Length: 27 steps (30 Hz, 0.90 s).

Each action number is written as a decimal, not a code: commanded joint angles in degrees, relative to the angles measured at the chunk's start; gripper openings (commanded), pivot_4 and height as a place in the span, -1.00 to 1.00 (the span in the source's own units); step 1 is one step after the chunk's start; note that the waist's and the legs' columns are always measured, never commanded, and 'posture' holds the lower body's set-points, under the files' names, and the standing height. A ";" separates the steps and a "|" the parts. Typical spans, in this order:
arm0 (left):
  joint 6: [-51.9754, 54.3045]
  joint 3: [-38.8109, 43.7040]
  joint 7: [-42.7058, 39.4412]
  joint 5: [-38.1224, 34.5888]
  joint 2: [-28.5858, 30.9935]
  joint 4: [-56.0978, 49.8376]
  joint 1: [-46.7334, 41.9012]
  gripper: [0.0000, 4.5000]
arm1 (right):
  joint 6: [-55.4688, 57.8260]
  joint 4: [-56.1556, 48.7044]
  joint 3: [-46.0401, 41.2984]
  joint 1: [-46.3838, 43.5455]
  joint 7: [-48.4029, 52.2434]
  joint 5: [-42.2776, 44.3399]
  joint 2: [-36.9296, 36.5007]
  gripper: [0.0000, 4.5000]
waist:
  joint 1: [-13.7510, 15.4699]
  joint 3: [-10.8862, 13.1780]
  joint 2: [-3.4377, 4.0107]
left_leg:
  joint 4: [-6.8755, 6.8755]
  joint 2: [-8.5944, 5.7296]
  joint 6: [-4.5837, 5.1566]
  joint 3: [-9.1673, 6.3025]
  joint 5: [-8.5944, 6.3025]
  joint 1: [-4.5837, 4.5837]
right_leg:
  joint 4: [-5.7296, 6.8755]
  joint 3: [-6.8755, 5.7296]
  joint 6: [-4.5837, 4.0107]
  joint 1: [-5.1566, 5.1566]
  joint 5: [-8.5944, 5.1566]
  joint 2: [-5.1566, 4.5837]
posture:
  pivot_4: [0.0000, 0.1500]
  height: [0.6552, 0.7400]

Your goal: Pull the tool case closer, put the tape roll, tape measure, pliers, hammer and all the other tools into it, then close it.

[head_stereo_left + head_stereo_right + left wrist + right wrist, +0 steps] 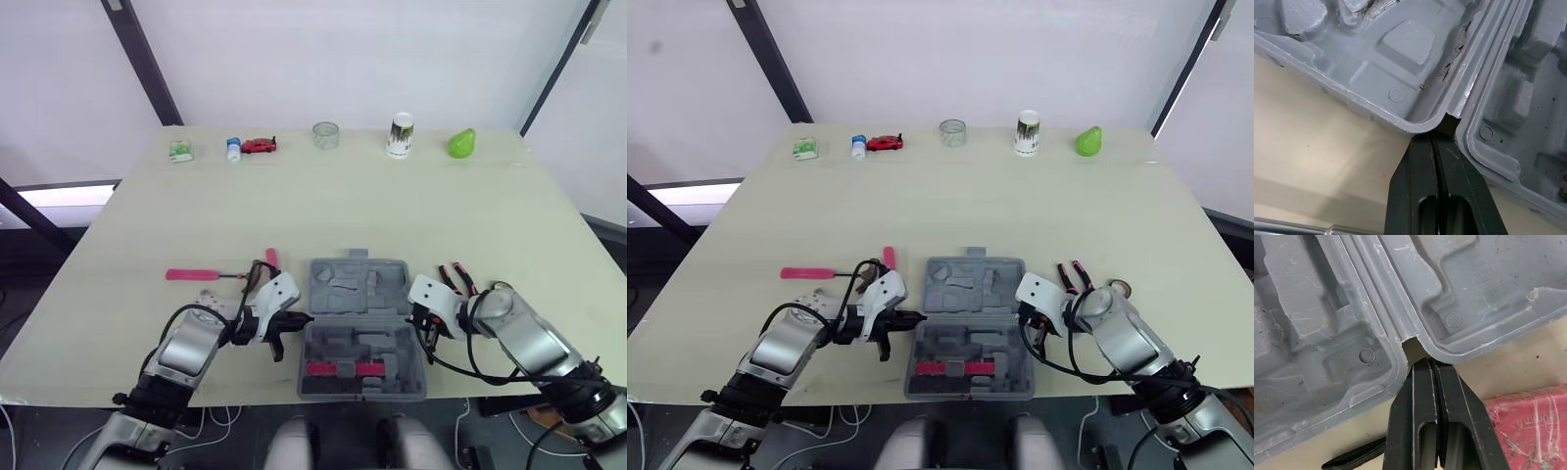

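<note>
Head view: the open tool case point(338, 284) lies at the table's point(392, 206) near edge, while a pink-handled tool point(196, 275) and pliers point(456, 277) wait outside it.

Left wrist view: the left gripper point(1436, 139), clenched empty, noses into the hinge notch.

Right wrist view: the right gripper point(1431, 363) does likewise.

Packing and closing apparently remain.

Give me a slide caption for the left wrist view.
Shut left gripper, tips at the hinge notch between the two halves of the open grey tool case on a beige table.

One tool case point(359, 295), two grippers point(297, 319) point(417, 320), one toy car point(259, 146), two cups point(401, 135)
</note>
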 commanded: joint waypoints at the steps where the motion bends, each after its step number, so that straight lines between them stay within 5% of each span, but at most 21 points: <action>1: 0.24 -0.90 -0.01 -1.03 0.19 -2.90 1.11 -0.97 | -0.21 -2.39 1.19 0.52 1.49 1.59 0.19 -1.00 | -0.01 0.00 0.00 | 0.00 0.00 0.00 0.00 0.00 0.00 | 0.00 0.00 0.00 0.00 0.00 0.00 | 1.00 1.00; 27: 2.52 -1.89 0.97 -2.33 1.49 -8.68 6.00 -0.97 | 0.86 -4.83 0.83 2.62 2.20 2.83 -2.07 -1.00 | 0.04 0.00 0.00 | 0.00 0.00 0.00 0.01 0.00 0.01 | -0.01 0.01 0.00 0.00 0.00 -0.01 | 1.00 1.00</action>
